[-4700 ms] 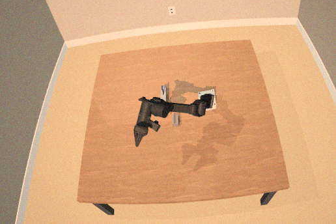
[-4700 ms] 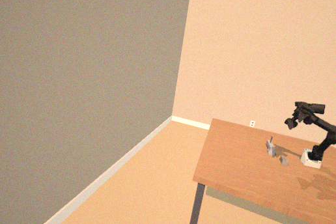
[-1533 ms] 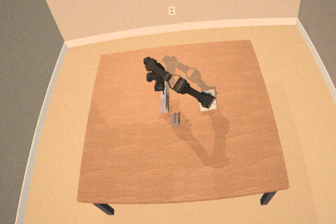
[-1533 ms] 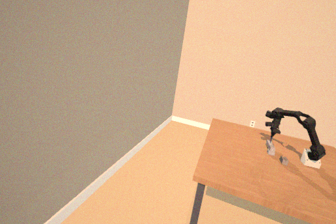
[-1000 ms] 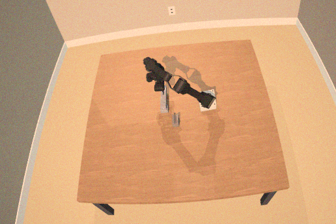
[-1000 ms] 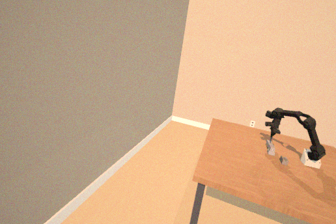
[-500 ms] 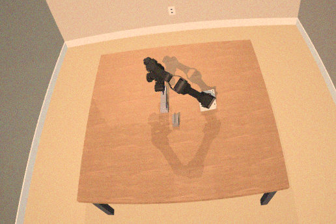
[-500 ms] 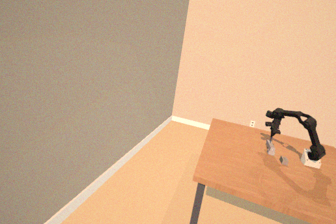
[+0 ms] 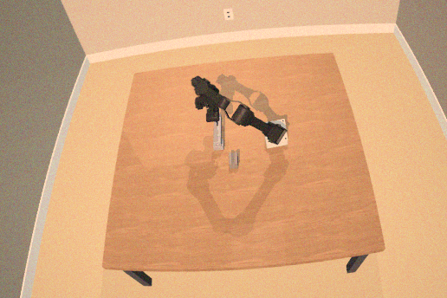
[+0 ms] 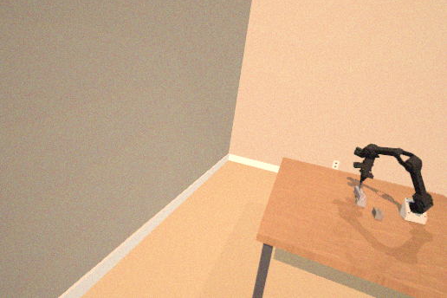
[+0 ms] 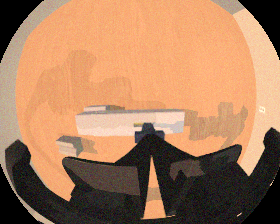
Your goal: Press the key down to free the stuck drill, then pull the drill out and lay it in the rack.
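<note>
A long pale grey block (image 9: 218,139) (image 10: 360,198) (image 11: 98,124) stands on the table, with a small yellowish strip (image 11: 138,124) on it near the fingertips. I cannot tell the drill and the key apart on it. My gripper (image 9: 217,123) (image 10: 360,184) (image 11: 150,136) is shut and empty, pointing down at the block's far end in the top view. A dark blue shape shows at the tips in the wrist view; whether the tips touch anything is unclear. A small grey grooved piece (image 9: 234,159) (image 10: 377,213) (image 11: 67,146), seemingly the rack, stands beside the block's near end.
The arm's white base plate (image 9: 277,145) (image 10: 415,217) is on the right of the table (image 9: 242,248) (image 10: 303,204). The arm arches from it over to the block. A low pale piece (image 11: 103,108) shows along the block's far side in the wrist view.
</note>
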`<state>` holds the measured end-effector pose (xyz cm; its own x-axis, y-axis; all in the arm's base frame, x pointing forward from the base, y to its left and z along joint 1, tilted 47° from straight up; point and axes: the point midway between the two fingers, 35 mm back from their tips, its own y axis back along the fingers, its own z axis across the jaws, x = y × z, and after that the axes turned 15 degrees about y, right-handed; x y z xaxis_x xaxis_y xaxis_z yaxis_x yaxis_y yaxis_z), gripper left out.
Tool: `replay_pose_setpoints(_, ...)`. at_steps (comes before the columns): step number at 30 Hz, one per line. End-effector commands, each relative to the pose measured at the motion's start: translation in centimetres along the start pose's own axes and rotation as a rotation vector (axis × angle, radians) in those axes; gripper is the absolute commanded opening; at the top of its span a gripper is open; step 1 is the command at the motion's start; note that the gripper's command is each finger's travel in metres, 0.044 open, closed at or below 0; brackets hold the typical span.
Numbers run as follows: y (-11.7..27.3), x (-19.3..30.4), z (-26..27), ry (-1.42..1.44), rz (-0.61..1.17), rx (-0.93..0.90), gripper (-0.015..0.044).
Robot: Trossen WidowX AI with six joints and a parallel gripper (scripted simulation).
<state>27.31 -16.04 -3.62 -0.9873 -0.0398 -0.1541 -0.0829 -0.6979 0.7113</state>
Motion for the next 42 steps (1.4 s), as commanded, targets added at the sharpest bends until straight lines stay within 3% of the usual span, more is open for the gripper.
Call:
replay_pose_setpoints(1,-1.82,0.64,0.39,-0.016,0.032,-0.038,0.0)
replay_pose_setpoints(42,-2.64,0.67,0.54,-0.016,0.032,-0.038,0.0)
